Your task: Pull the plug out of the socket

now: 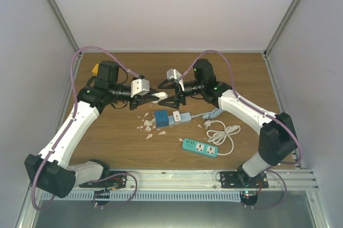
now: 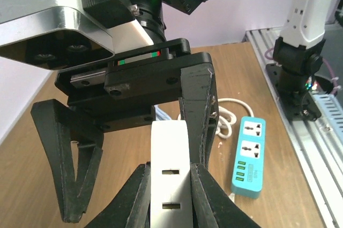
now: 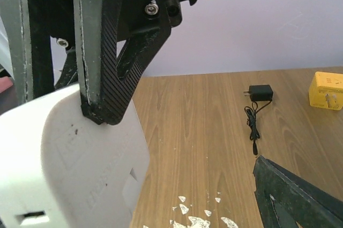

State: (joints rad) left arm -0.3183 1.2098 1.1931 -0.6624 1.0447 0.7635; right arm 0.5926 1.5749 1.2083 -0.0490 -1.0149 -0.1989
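- The left tool (image 2: 170, 188) is clamped on a white socket piece (image 2: 169, 142). It pinches the broad sides, and two slots show on the face between its fingers. The piece is held up off the desk (image 1: 123, 147).
- The right tool (image 3: 185, 139) faces it head-on with its fingers wide apart. One finger (image 3: 102, 51) rests against the white body, and the other (image 3: 289, 196) stands well clear on the opposite side.
- These views do not show where the socket ends and the plug begins, because the seam is hidden behind the fingers. The part reaching past the left tool toward the right tool is probably the plug.
- The step in hand looks like taking hold of the plug. The right tool would do well to centre itself so both fingers meet the body together, rather than pushing it sideways with the touching finger.
- It should close on the part beyond the left tool's fingertips without overlapping them, or both tools will grip the same piece.
- The pull should run straight along the line between the two tools while the left tool holds firm. A tilted pull could bind the pins or twist the piece out of its grip.
- On the desk below the tools lie a teal power strip (image 1: 200, 147), a blue block (image 1: 161, 118) and white scraps (image 1: 146, 126). A dropped part would land among them.
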